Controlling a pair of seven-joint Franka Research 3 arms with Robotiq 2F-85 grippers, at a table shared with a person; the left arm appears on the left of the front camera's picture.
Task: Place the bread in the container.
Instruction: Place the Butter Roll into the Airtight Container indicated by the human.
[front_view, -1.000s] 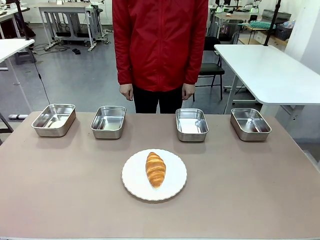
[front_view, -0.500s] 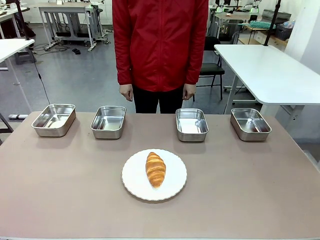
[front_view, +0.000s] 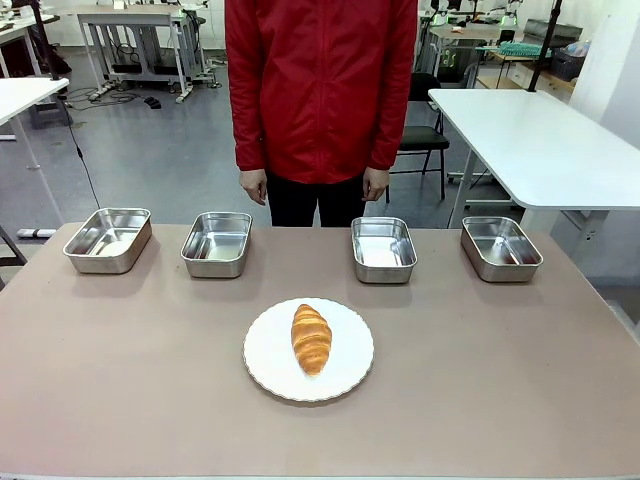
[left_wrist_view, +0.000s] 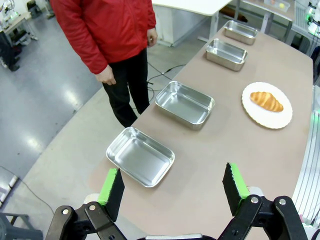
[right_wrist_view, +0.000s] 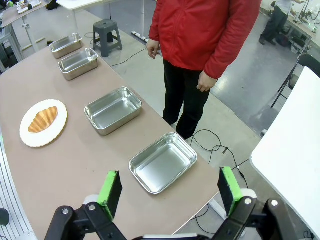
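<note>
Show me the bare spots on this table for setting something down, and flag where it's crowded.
Bare table lies on both sides of the plate, up to the side edges, and in a strip along the near edge. There is a gap between the left-middle tray and the right-middle tray. The far edge is crowded: four trays in a row.

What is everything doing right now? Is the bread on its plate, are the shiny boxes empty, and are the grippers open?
bread: lying flat on the plate, untouched.
plate: holding the bread.
containers: all four upright and empty.
left gripper: open, holding nothing.
right gripper: open, holding nothing.
person's hands: hanging down, empty.
</note>
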